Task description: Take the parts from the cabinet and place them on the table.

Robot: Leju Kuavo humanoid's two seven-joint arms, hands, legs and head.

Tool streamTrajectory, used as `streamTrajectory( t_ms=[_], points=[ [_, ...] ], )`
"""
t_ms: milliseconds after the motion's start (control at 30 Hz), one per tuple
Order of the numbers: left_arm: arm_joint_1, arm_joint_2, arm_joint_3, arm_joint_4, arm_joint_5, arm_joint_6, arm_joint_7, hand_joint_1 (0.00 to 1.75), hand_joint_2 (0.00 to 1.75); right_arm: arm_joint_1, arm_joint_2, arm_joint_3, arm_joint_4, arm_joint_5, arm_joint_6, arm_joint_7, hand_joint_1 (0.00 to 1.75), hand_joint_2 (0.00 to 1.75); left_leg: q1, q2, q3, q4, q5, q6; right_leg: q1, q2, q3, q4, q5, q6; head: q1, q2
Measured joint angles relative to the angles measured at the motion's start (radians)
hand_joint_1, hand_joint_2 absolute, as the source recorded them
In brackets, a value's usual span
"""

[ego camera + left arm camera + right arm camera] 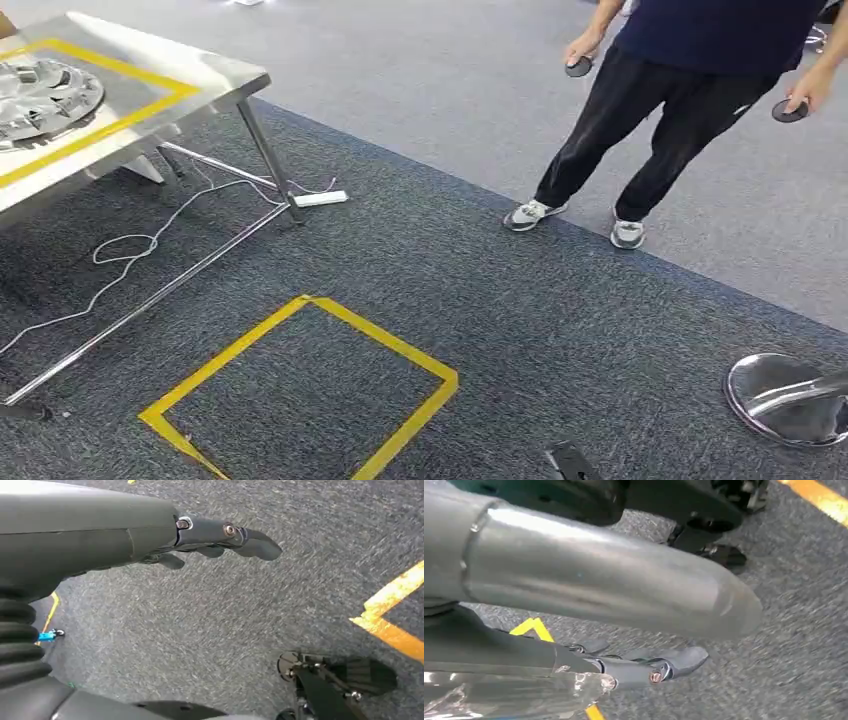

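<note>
One steel table point(215, 75) stands on grey carpet point(520, 300).

Right robot hand point(644, 667) is empty above carpet point(804, 645).

One steel desk point(190, 75) upper left, one wheel cover point(40, 95) on it, one person point(690, 90) upper right holding two dark discs point(578, 67), one yellow tape square point(300, 395) on the floor, one white cable point(140, 245)

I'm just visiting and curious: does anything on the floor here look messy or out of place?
Mostly tidy. One oddity: a white cable snakes loosely over the carpet under the metal table, ending at a power strip beside the table's leg. It lies near the yellow taped square, so it might be a trip hazard.
</note>
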Motion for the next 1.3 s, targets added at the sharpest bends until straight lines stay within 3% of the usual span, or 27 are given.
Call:
streamTrajectory(
  t_ms=[233, 600, 633, 700, 733, 1100, 1133, 1167, 1200, 1233, 1300],
  points=[
    [0.001, -0.003, 0.0, 0.0, -0.004, 0.0, 0.0, 0.0, 0.0, 0.003, 0.0, 0.0, 0.0, 0.006, -0.003, -0.002, 0.0, 0.0, 0.001, 0.0, -0.003, -0.016, 0.016, -0.025, 0.001, 0.0, -0.01, 0.0, 0.007, -0.012, 0.0, 0.0],
    [0.001, -0.006, 0.0, 0.0, -0.005, 0.0, 0.0, 0.0, 0.0, 0.004, 0.0, 0.0, 0.0, 0.007, -0.005, -0.003, 0.0, 0.0, 0.0, 0.0, -0.006, -0.016, 0.019, -0.029, 0.0, 0.0, -0.013, 0.0, 0.011, -0.015, 0.0, 0.0],
    [0.001, -0.007, 0.0, 0.0, -0.005, 0.0, 0.0, 0.0, 1.75, 0.004, 0.0, 0.0, 0.0, 0.007, -0.005, -0.003, 0.0, 0.0, 0.0, 0.0, -0.006, -0.016, 0.019, -0.028, 0.0, 0.001, -0.013, -0.001, 0.013, -0.014, 0.0, 0.0],
    [0.001, -0.007, 0.0, 0.0, -0.005, 0.0, 0.0, 0.0, 1.75, 0.005, 0.0, 0.0, 0.0, 0.006, -0.005, -0.003, 0.0, 0.0, 0.0, 0.0, -0.007, -0.016, 0.02, -0.027, 0.0, 0.0, -0.013, -0.002, 0.014, -0.014, 0.0, 0.0],
    [0.001, -0.007, 0.0, 0.0, -0.005, 0.0, 0.0, 0.0, 0.0, 0.006, 0.0, 0.0, 0.0, 0.006, -0.005, -0.003, 0.0, 0.0, 0.0, 0.0, -0.008, -0.016, 0.02, -0.026, 0.0, 0.0, -0.013, -0.002, 0.014, -0.014, 0.0, 0.0],
    [0.001, -0.009, 0.0, 0.0, -0.014, -0.001, -0.011, 0.0, 0.0, 0.012, 0.0, 0.0, 0.0, 0.002, -0.01, -0.018, 0.0, 0.0, -0.001, 0.0, -0.01, -0.014, 0.02, -0.023, -0.004, 0.001, -0.012, -0.009, 0.018, -0.01, 0.0, 0.0],
    [0.001, -0.008, 0.0, 0.0, -0.015, 0.0, -0.011, 0.0, 0.0, 0.012, 0.0, 0.0, 0.0, 0.0, -0.01, -0.017, 0.0, 0.0, -0.005, 0.0, -0.009, -0.018, 0.022, -0.009, -0.007, 0.001, -0.006, -0.022, 0.027, 0.004, -0.002, 0.0],
    [0.001, -0.009, 0.0, 0.0, -0.016, 0.0, -0.011, 0.0, 0.0, 0.012, 0.0, 0.0, 0.0, -0.001, -0.009, -0.017, 0.0, 0.0, 0.002, 0.004, 0.008, -0.053, 0.038, 0.005, -0.003, 0.004, 0.0, -0.033, 0.03, 0.009, -0.002, 0.0],
    [0.0, -0.013, 0.0, 0.0, -0.016, 0.0, -0.011, 0.0, 0.0, 0.013, -0.002, 0.0, 0.0, -0.002, -0.008, -0.017, 0.0, 0.0, 0.007, 0.013, 0.021, -0.077, 0.05, 0.006, -0.003, 0.005, -0.011, -0.02, 0.019, 0.009, 0.002, 0.0],
    [0.0, -0.014, 0.0, 0.0, -0.016, 0.0, -0.011, 0.0, 0.0, 0.013, -0.002, 0.0, 0.0, -0.004, -0.005, -0.016, 0.0, 0.0, 0.009, 0.014, 0.024, -0.084, 0.054, 0.011, -0.001, 0.006, -0.028, 0.024, -0.016, 0.01, 0.007, 0.0],
    [0.0, -0.015, 0.0, 0.0, -0.016, 0.0, -0.011, 0.0, 0.0, 0.016, -0.002, 0.0, 0.0, -0.006, -0.003, -0.014, 0.0, 0.0, 0.011, 0.021, 0.022, -0.083, 0.054, 0.01, -0.008, 0.006, -0.094, 0.172, -0.089, 0.017, 0.011, 0.0]
  ],
)
